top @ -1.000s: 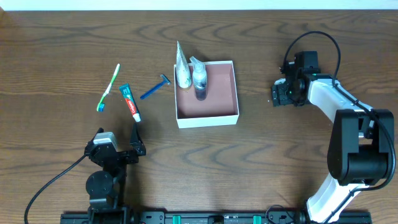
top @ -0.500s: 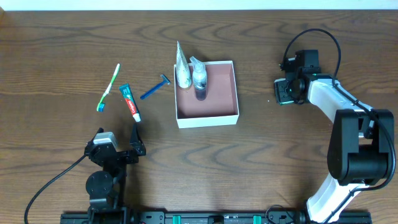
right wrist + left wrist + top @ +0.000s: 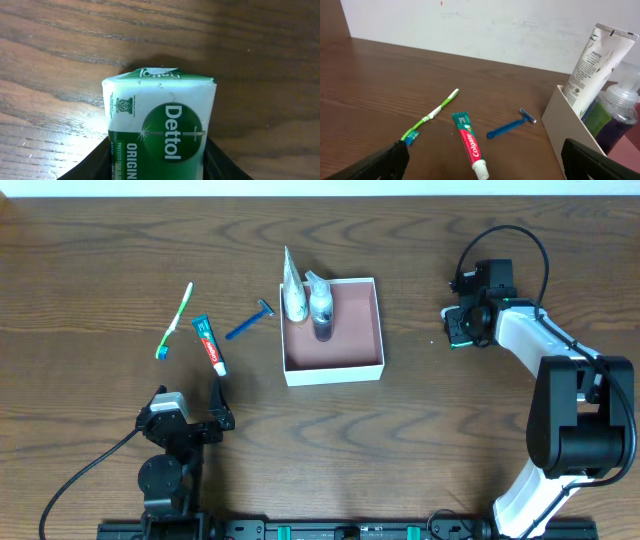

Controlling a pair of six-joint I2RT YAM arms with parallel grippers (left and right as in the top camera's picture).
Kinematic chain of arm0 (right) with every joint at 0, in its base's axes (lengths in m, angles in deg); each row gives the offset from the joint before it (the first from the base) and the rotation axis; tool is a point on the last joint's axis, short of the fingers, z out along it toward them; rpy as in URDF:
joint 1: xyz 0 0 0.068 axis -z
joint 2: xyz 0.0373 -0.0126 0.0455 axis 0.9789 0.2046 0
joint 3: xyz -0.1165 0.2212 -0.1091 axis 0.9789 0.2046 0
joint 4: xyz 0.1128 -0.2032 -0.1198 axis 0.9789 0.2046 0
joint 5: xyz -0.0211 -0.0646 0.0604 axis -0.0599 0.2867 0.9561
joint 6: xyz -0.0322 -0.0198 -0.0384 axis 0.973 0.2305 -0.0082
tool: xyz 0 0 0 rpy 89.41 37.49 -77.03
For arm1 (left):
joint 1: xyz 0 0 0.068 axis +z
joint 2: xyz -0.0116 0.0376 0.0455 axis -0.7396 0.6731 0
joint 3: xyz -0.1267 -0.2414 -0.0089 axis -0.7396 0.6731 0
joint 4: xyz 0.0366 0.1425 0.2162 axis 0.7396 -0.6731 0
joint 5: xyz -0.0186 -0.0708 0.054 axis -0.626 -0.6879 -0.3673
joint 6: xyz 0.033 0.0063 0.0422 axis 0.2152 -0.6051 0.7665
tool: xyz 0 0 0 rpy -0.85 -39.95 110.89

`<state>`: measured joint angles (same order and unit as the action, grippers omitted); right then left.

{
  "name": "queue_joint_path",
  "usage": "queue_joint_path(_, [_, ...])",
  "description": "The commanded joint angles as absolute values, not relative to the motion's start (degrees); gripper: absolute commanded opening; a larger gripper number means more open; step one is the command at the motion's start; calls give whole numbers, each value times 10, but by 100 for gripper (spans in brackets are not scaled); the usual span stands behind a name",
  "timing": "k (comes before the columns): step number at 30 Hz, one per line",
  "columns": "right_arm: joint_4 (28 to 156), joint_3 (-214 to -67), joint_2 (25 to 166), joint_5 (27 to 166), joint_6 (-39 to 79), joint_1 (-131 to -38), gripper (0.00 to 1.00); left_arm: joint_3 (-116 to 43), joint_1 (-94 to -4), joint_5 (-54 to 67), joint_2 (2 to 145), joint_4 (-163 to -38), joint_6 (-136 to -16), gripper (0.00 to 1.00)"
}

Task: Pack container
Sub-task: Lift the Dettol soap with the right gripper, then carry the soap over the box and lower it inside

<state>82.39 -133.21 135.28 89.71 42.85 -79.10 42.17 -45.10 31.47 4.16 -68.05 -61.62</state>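
The container (image 3: 335, 370) is a shallow square box with white walls and a pinkish-brown inside, at the table's middle. A white tube (image 3: 292, 288) and a pump bottle (image 3: 320, 308) lean in its left side. Its white wall also shows in the left wrist view (image 3: 559, 125). My right gripper (image 3: 457, 329) is to the right of the box and shut on a green Dettol soap bar (image 3: 160, 125), low over the table, with the fingers (image 3: 157, 162) pressed on both its sides. My left gripper (image 3: 192, 412) is open and empty near the front left.
A green toothbrush (image 3: 175, 320), a red and green toothpaste tube (image 3: 209, 345) and a blue razor (image 3: 250, 321) lie left of the box. They also show in the left wrist view: toothbrush (image 3: 431, 116), toothpaste (image 3: 469, 144), razor (image 3: 510, 129).
The right gripper has shifted slightly and drawn in around the soap bar, whose green now shows between the fingers. The left arm and the other things have not moved.
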Motion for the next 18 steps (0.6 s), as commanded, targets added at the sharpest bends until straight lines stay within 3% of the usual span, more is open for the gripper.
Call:
queue_joint_path(1, [817,-1332,1360,893,429,-785,25,431,-449,319,40,-702,-609,98])
queue_joint_path(8, [774,-1334,1336,949,428,-787,23,431,-449,319,40,-702,-609,98])
queue_joint_path(18, [778,-1336,1279,1024,482,-813,28,431,-449,319,40,-702,-609,98])
